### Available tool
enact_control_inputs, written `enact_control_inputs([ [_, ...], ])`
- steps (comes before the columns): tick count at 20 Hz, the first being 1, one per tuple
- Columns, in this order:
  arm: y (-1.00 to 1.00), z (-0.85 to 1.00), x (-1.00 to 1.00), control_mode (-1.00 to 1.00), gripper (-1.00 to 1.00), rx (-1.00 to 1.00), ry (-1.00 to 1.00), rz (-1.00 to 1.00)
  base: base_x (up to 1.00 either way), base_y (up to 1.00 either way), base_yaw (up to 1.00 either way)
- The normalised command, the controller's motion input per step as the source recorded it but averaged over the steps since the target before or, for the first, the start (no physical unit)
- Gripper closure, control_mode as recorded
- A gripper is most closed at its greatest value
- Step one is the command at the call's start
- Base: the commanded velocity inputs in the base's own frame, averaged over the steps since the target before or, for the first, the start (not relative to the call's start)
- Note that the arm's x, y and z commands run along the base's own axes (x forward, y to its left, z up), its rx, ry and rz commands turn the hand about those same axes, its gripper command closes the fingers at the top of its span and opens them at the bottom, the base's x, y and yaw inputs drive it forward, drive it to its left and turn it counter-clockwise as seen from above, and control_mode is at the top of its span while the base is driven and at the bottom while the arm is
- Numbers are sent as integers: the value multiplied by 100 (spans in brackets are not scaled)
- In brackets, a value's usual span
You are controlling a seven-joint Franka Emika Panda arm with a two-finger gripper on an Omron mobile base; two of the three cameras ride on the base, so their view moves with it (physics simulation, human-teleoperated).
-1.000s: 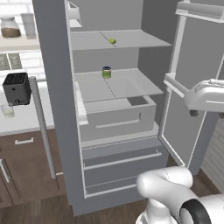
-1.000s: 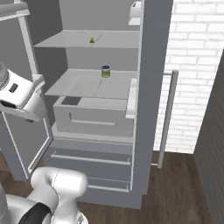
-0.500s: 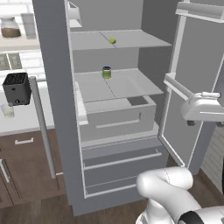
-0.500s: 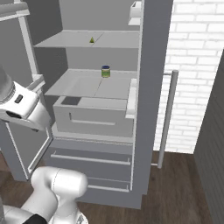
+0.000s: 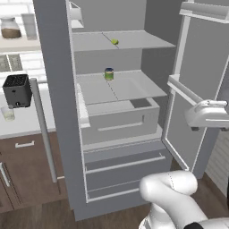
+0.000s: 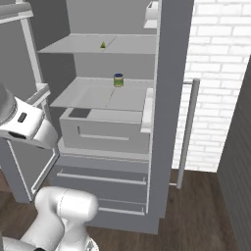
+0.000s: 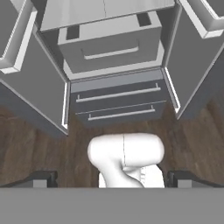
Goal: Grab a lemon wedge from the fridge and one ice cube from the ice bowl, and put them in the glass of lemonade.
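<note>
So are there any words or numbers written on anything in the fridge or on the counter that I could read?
No readable text anywhere.
The small green jar in the fridge: no label that can be made out.
The lemon wedge on the upper shelf: plain.
The black toaster on the counter: no markings visible.
The jar of brown powder: too small to tell.

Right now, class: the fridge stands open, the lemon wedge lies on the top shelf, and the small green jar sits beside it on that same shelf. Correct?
Not quite. In the left base view the green jar sits one shelf below the lemon wedge. The fridge is open, and the wedge is on the top shelf.
</note>
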Motion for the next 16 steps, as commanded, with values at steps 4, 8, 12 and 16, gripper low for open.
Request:
enact_control_inputs([
  [4, 0, 0, 12, 100, -100, 0, 0, 1, 66, 0, 1],
  [8, 0, 0, 0, 100, -100, 0, 0, 0, 82, 0, 2],
  [12, 0, 0, 0, 100, -100, 0, 0, 0, 42, 0, 4],
  [16, 10, 10, -7, -100, -100, -1, -20, 4, 0, 0, 0],
])
